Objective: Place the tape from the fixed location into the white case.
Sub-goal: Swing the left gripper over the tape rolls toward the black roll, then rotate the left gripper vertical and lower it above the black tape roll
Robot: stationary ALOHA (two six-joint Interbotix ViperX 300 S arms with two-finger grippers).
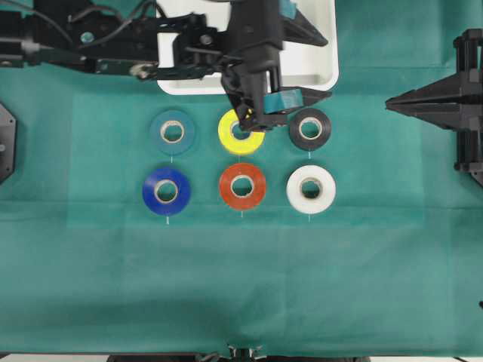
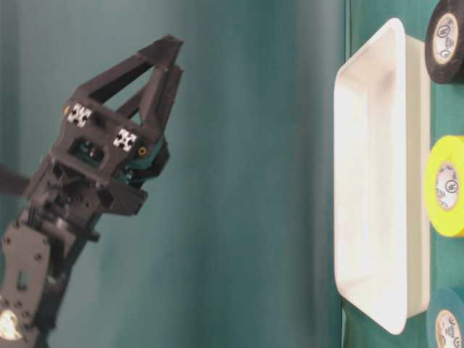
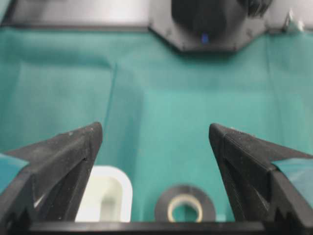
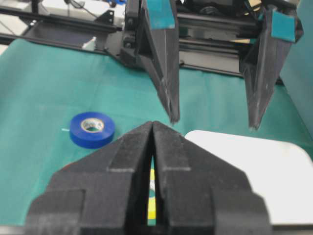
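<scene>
Left gripper (image 1: 285, 104) hovers spread wide, empty, between white case (image 1: 321, 74) and tape (image 1: 309, 128), probably lining up for pickup. Tape sits untouched on cloth. Right gripper (image 1: 392, 102) parked, pinched together.

We see our black left tool (image 1: 283, 102) reaching across from the left, its two tapered fingers (image 3: 68, 161) spread wide with nothing between them. Our black right tool (image 1: 392, 102) sits back at the right edge, jaws pressed together.
</scene>
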